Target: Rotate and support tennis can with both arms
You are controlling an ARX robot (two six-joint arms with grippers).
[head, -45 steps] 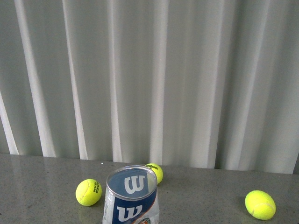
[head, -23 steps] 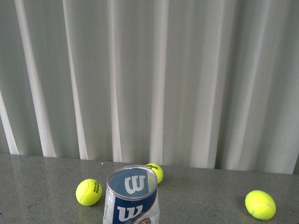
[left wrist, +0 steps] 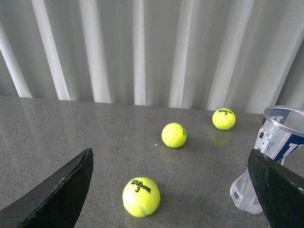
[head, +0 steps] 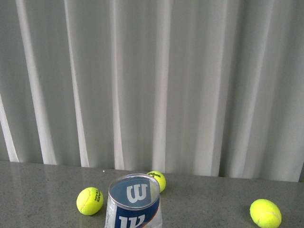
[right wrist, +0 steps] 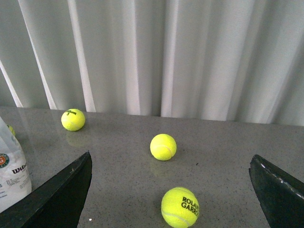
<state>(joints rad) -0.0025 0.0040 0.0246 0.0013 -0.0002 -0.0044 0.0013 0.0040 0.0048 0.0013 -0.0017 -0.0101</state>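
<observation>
Both my left gripper (left wrist: pixel 173 190) and right gripper (right wrist: pixel 171 190) gape empty; tennis can (head: pixel 133 202) sits lower in front view than before.

Staged test bench: grey speckled tabletop (head: pixel 38 190), pleated white curtain (head: pixel 190 85) backdrop

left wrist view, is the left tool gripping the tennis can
No, the left tool is open over a tennis ball, and the tennis can stands apart beside one finger.

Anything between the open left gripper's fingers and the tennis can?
Left wrist view: the left gripper frames a Wilson 3 ball; the tennis can stands beside one finger.
</observation>
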